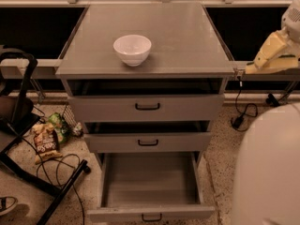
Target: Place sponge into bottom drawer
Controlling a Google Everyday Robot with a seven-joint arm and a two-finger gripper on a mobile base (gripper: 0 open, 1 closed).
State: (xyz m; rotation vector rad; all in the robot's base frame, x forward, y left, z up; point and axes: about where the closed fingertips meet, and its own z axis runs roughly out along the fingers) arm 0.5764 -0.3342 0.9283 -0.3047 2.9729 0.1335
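At the lower right, closest to the camera, the robot's white body (268,172) fills the corner, straight below the hand (263,59). Far below the hand and to its left, the bottom drawer (150,213) stands pulled wide open, its grey floor bare to view and its small black handle (151,217) at the near edge. Above it the middle drawer (148,142) juts out slightly and the top drawer (147,108) is out a little too, both lower than the hand and to its left. On the floor, well to the left of the drawers, lie a snack bag (45,142) and loose black cables (56,172) beside a black frame (18,102); a further cable (239,111) hangs at the cabinet's right side, under the hand. The bench (187,36) top lies to the hand's left and somewhat lower, carrying a white bowl (132,49) well apart from it. The hand hangs beyond the bench's right edge, past the corner, over a grey rail (28,68) that runs behind the cabinet. The hand is closed. A pale yellow wedge shows at its tip, and I cannot tell whether that is the sponge or part of the hand itself; nowhere else can the sponge be made out.
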